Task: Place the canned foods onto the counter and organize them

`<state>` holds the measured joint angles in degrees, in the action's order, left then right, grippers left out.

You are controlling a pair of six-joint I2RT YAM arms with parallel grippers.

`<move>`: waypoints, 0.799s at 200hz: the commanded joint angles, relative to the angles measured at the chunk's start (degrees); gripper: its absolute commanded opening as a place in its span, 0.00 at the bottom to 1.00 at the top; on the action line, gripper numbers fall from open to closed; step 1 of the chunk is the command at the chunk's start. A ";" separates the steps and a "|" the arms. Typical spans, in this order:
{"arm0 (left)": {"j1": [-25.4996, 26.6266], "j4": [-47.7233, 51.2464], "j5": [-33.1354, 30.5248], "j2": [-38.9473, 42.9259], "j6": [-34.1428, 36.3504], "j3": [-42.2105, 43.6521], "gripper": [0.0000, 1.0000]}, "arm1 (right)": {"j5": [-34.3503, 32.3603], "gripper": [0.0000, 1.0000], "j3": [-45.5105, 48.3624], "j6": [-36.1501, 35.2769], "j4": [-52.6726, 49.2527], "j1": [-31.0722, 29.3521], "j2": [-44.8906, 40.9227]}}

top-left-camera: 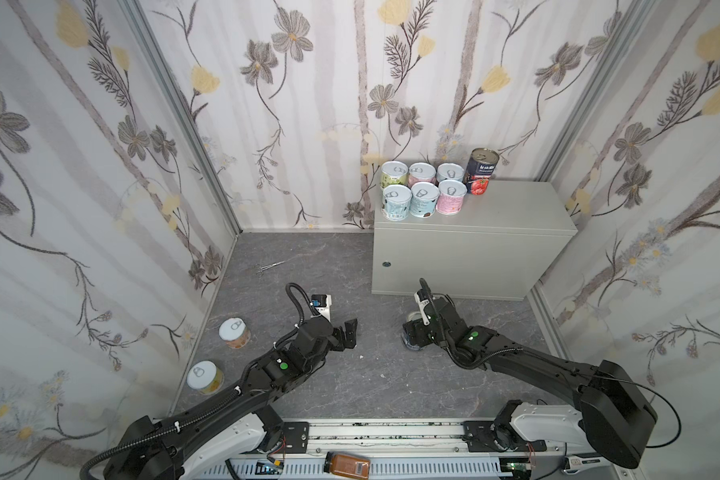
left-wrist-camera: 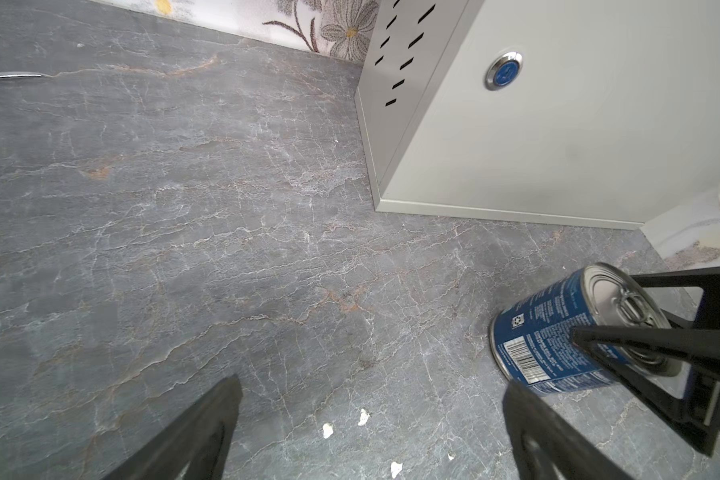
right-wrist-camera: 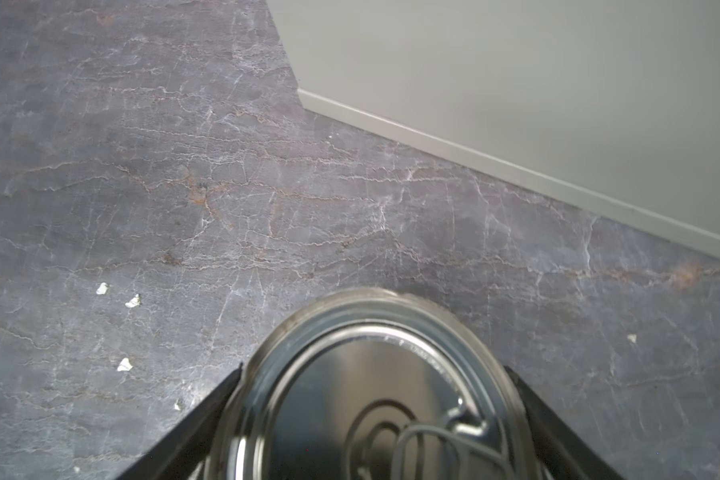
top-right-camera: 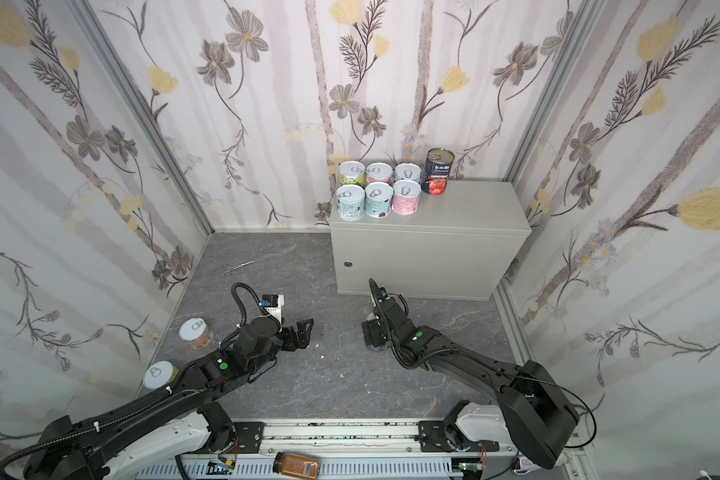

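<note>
Right gripper (right-wrist-camera: 375,370) clamped on the blue-labelled tin (left-wrist-camera: 558,332) beneath its ribbed silver pull-tab lid (right-wrist-camera: 371,399); the cylinder's long axis stands near vertical, lid up, low at the marbled floor (left-wrist-camera: 184,208) before the smooth grey counter (top-left-camera: 516,208). Left gripper (top-left-camera: 348,332) spread, empty.

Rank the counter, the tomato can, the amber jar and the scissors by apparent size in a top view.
1. The counter.
2. The tomato can and the amber jar: they look about alike, so no ranking between them.
3. The scissors, smallest.
</note>
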<state>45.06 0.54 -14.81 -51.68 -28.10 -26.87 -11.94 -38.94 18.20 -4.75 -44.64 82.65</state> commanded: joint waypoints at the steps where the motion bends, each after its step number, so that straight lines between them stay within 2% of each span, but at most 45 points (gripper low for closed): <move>1: -0.06 -1.94 -0.91 0.68 -0.99 0.47 1.00 | -1.41 0.56 -1.90 -0.45 8.27 -1.70 2.07; 29: -0.10 -1.93 -1.27 1.65 -1.37 1.11 1.00 | -0.37 0.63 -2.63 -0.58 8.36 -1.94 3.87; 94: -0.06 -1.85 -1.00 0.77 -0.82 -0.33 1.00 | 1.22 0.97 -2.17 -1.30 10.13 -1.94 2.27; 102: -0.06 -1.86 -1.00 0.61 -0.77 -0.54 1.00 | 1.22 0.99 -1.73 -1.40 10.90 -3.68 1.63; 160: -0.06 -2.01 -1.59 0.10 -0.43 -1.01 1.00 | -3.21 1.00 5.45 -2.10 19.74 -4.66 -5.65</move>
<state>45.06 0.21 -14.98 -51.27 -28.53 -27.11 -12.01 -36.18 17.21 6.85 -48.90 79.70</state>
